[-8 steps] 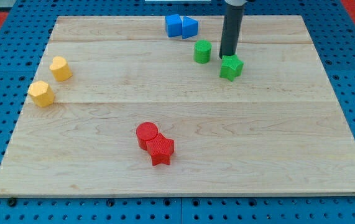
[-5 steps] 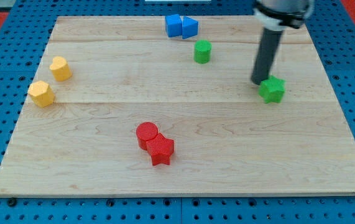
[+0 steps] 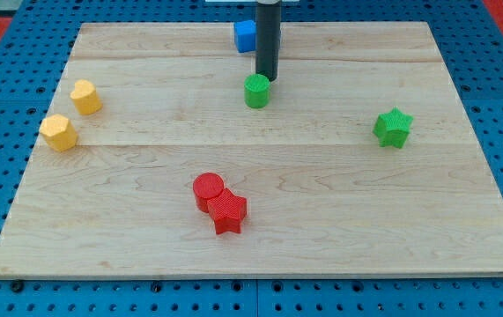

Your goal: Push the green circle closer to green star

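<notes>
The green circle (image 3: 256, 91) sits on the wooden board in the upper middle of the view. The green star (image 3: 393, 128) lies well to its right, near the board's right side. My tip (image 3: 266, 79) is just above and slightly right of the green circle, touching or almost touching its top edge. The dark rod rises from there to the view's top and hides part of the blue blocks.
A blue cube (image 3: 245, 36) shows at the top, partly behind the rod. Two yellow blocks (image 3: 85, 96) (image 3: 59, 132) lie at the left. A red circle (image 3: 207, 189) and red star (image 3: 228, 211) touch each other at the lower middle.
The rod pushed the green star to the right, then moved back left to the green circle. The green circle has shifted down and left. The rod now covers the second blue block.
</notes>
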Available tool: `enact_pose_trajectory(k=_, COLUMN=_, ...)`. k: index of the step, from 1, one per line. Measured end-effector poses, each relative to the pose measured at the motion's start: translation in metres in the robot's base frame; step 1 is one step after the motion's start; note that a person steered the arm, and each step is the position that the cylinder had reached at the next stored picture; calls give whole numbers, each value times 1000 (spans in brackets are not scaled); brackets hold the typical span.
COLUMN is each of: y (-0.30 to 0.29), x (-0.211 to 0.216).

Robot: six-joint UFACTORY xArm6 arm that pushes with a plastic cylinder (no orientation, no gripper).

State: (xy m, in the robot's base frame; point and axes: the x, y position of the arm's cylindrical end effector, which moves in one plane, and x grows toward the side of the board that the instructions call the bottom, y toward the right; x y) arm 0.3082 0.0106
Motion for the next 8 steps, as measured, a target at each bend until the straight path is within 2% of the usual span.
enact_pose_trajectory(k=1, y=-32, x=30)
enact_pose_trajectory(k=2, y=17, x=65)
enact_pose_trajectory(k=3, y=64, x=69)
enact_pose_trajectory(k=4, y=36, x=82)
enact_pose_trajectory(k=5, y=67, x=107)
enact_pose_trajectory(k=7, y=130, x=103)
enact_pose_trajectory(k=8, y=100, x=86)
